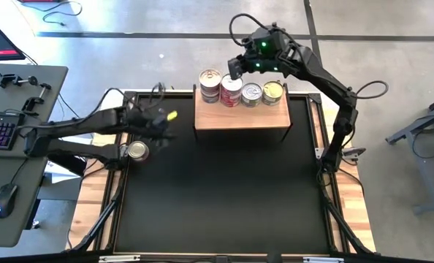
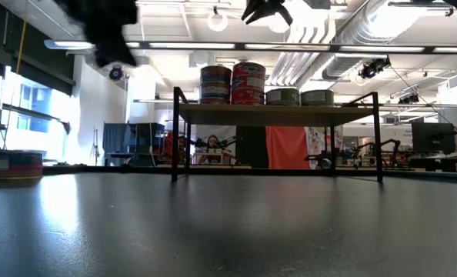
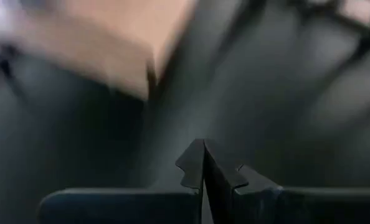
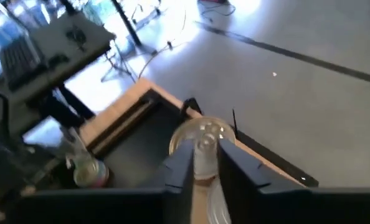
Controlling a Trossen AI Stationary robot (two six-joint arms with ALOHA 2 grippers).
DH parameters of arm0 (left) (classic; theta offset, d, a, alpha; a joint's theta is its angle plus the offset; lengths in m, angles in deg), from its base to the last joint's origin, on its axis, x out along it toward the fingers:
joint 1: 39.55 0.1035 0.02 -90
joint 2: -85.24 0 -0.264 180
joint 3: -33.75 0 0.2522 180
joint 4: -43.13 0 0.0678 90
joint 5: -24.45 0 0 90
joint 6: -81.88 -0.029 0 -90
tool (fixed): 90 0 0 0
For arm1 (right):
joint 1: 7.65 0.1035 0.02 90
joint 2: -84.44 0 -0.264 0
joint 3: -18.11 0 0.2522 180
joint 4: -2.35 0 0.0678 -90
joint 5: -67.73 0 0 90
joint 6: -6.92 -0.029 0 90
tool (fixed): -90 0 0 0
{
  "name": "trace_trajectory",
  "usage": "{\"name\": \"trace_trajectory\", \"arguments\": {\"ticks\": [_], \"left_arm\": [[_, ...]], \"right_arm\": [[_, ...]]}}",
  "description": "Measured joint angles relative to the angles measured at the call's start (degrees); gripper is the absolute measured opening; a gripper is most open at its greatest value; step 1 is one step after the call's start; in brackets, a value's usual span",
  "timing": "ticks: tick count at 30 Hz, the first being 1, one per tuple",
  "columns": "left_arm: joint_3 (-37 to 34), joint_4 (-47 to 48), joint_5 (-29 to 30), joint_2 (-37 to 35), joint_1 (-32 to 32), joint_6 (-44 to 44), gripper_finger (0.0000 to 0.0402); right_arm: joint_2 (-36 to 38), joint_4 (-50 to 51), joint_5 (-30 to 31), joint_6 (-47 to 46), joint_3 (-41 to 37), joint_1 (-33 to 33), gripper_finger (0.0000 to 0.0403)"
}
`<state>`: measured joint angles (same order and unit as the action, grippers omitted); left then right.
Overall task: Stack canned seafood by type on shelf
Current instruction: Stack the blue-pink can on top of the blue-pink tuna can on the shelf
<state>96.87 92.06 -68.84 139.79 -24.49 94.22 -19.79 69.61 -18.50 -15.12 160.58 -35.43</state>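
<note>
- The table (image 1: pixel 224 197) is covered by a black mat; most of the mat is bare.
- The shelf (image 1: pixel 241 117) is a light wooden platform on dark legs at the table's far edge, near the middle.
- The left arm reaches in from the left side; its gripper (image 1: pixel 157 123) hangs above the mat's left edge, left of the shelf, fingers pressed together and holding nothing, as the left wrist view shows (image 3: pixel 203 165).
- The right arm comes from the right and bends over the back of the shelf; its gripper (image 1: pixel 234 68) is just above the red stack. In the right wrist view the fingers (image 4: pixel 179 171) stand a narrow gap apart, astride the far stack's lid rather than pinching it; whether they touch a tin I cannot tell.
- Tins along the shelf's back edge: a far-left stack (image 1: pixel 210 85), a red-labelled stack (image 1: pixel 231 91) touching it, then two single tins, one silver-lidded (image 1: pixel 252 94) and one gold-lidded (image 1: pixel 272 92).
- In the low view both stacks (image 2: pixel 232 84) stand about twice as tall as the singles (image 2: pixel 300 97).
- One loose tin (image 1: pixel 136 150) sits at the table's left edge, below the left gripper, well apart from the shelf.
</note>
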Motion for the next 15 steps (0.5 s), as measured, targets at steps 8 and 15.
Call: {"name": "trace_trajectory", "arguments": {"ticks": [8, 15], "left_arm": [[5.6, 32.5, 8.2, -0.2, -5.5, 8.2, 0.0086], [-0.9, 37.2, 4.7, 2.8, -6.7, 26.0, 0.0203]], "right_arm": [[-0.8, 4.6, 0.2, 3.1, -0.1, 0.4, 0.0169], [-0.8, 6.5, 0.3, 7.4, -0.2, 0.6, 0.0197]]}}
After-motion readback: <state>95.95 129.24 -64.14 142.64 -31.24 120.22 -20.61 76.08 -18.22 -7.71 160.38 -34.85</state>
